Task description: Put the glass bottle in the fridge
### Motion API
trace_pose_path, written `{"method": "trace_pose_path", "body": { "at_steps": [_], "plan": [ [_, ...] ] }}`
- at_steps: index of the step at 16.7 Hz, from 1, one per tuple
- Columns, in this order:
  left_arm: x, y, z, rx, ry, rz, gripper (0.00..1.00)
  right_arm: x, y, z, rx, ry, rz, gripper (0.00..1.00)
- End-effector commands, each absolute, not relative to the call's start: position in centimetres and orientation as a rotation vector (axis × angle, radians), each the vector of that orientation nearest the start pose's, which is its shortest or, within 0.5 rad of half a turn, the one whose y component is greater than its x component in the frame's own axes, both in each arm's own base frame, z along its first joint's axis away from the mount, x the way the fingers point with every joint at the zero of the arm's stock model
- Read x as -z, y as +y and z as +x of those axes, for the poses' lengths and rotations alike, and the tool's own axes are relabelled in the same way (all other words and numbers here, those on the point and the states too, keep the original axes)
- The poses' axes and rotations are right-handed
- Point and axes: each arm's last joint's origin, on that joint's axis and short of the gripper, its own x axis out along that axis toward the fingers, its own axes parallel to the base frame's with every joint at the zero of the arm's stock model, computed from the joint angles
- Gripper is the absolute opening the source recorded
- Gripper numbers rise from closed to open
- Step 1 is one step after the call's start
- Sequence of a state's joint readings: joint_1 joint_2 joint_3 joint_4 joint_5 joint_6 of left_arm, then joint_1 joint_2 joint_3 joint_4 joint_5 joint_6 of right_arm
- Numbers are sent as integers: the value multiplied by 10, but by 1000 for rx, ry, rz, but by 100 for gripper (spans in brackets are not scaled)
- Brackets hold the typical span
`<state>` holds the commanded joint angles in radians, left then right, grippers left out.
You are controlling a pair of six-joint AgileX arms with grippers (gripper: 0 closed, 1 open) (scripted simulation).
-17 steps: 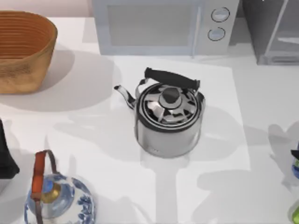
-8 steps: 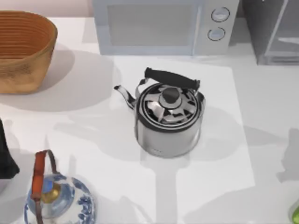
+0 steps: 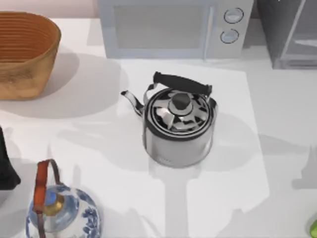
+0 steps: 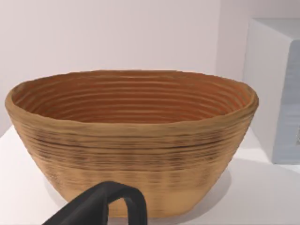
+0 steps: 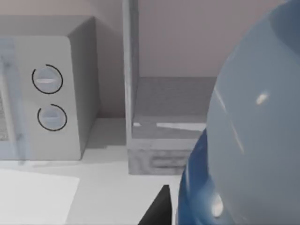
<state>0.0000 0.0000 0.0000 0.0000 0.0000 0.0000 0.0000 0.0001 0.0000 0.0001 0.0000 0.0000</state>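
Note:
The glass bottle (image 5: 243, 140), blue and see-through, looms very close in the right wrist view. My right gripper (image 5: 199, 213) is shut on it, and one dark finger (image 5: 157, 211) shows beside the glass. Behind the bottle stands the fridge (image 5: 164, 122), dark grey with a pale frame, its inside open toward the camera. In the top view the fridge (image 3: 290, 32) sits at the back right corner. My left arm (image 3: 6, 163) is parked at the left edge, one black finger (image 4: 108, 201) facing the basket.
A steel kettle (image 3: 179, 126) stands mid-table. The light grey microwave (image 3: 168, 27) with two knobs is at the back, left of the fridge. A woven basket (image 3: 25, 54) is back left, a blue-and-white teapot (image 3: 62, 210) front left, a green thing (image 3: 313, 229) front right.
The glass bottle and the right gripper, seen at the top view's right edge one second ago, have left that view. Their shadow has shifted rightward. The left arm is still.

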Motion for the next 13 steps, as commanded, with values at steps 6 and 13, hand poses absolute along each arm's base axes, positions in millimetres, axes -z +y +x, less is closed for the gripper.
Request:
{"method": "trace_pose_path", "body": {
  "at_steps": [6,13],
  "plan": [
    [-160,-1,106,0,0,0,100,-163,-2,106,4,-5,0,1],
    [-160,-1,106,0,0,0,100,-268,-13,123,54,-278,-28,1]
  ]
}}
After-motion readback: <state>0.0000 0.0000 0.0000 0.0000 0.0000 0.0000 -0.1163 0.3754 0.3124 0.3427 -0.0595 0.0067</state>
